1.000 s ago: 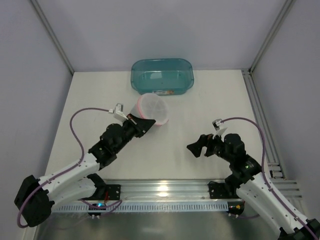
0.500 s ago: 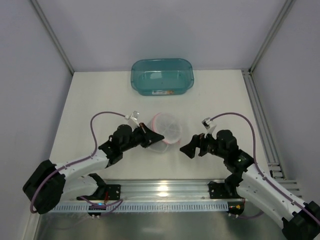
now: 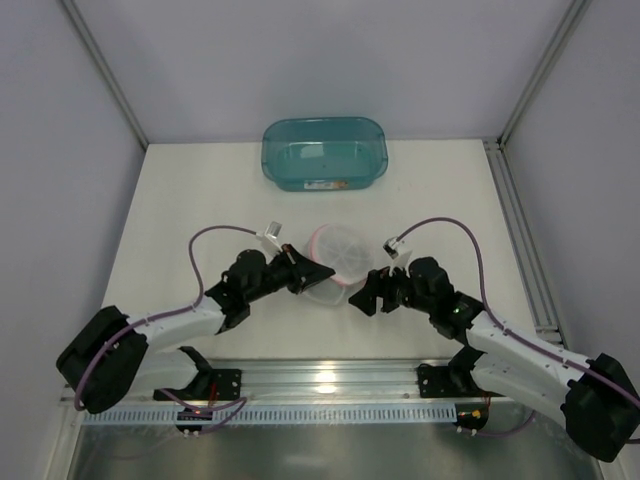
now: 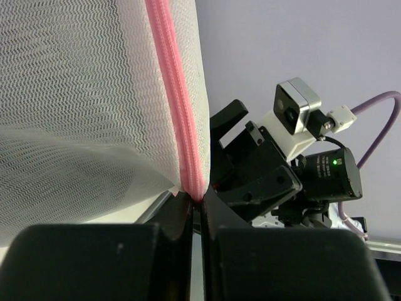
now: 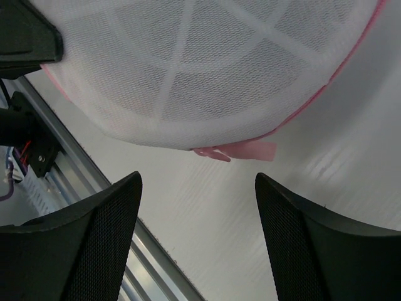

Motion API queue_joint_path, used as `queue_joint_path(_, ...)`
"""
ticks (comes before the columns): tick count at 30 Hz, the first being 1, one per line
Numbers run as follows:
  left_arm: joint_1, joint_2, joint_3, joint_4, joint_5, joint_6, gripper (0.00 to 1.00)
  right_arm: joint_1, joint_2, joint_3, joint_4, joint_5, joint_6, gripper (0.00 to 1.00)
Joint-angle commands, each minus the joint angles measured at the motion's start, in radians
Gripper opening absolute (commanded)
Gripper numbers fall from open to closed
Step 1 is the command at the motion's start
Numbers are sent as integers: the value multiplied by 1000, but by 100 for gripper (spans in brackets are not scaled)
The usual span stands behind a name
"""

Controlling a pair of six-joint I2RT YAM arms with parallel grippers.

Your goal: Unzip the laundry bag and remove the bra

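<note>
The laundry bag (image 3: 338, 258) is a round white mesh pouch with a pink rim, held above the table's middle. My left gripper (image 3: 315, 272) is shut on its pink zip seam (image 4: 182, 125) and holds the bag (image 4: 81, 94) up. My right gripper (image 3: 366, 297) is open just right of the bag. In the right wrist view the bag (image 5: 200, 69) fills the top, and a pink pull tab (image 5: 241, 151) hangs from its rim just ahead of my open right gripper (image 5: 197, 188). The bra does not show.
A teal translucent plastic tub (image 3: 324, 152) stands at the table's back middle. The metal rail (image 3: 330, 385) runs along the near edge, and grey walls close the left, back and right sides.
My left gripper has carried the bag from near the tub to the table's middle. My right gripper has moved left, up close to the bag.
</note>
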Motion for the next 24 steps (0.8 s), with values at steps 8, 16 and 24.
queue_joint_path(8,4,-103,18,-113,32,54,0,8,69,67,77,151,-42,65)
queue_joint_path(16,2,-80,20,-165,44,71,0,11,92,91,119,100,-39,53)
queue_joint_path(24,4,-59,45,-206,67,103,0,14,109,110,64,121,-48,16)
